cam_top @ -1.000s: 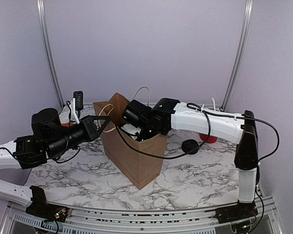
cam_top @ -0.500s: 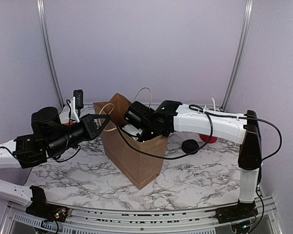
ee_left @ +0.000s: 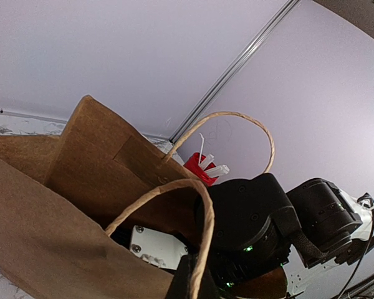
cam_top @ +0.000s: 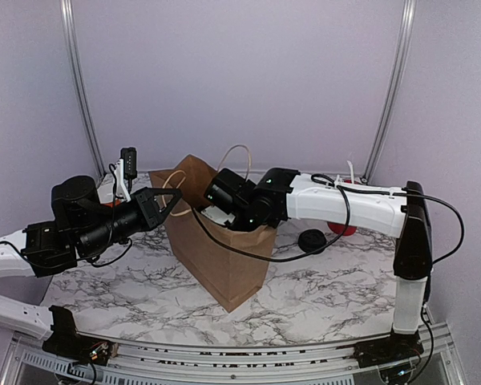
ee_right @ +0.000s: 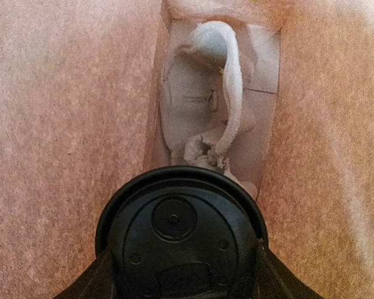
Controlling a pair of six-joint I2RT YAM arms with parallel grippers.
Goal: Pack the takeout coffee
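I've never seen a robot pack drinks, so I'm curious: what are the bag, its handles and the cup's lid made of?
The bag looks like brown kraft paper: matte, with stiff folds. Its handles seem twisted paper cord, tan and rope-like. The lid looks like moulded black plastic: smooth, slight sheen, pressed-in dimples.

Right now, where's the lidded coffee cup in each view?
Top external: not visible; the right arm reaches into the brown paper bag, hiding it.
Left wrist: not visible; the right arm fills the bag's mouth.
Right wrist: lidded coffee cup at bottom centre, between the right gripper fingers.
Shared landmark: the brown paper bag, its handle pinched by the left gripper.
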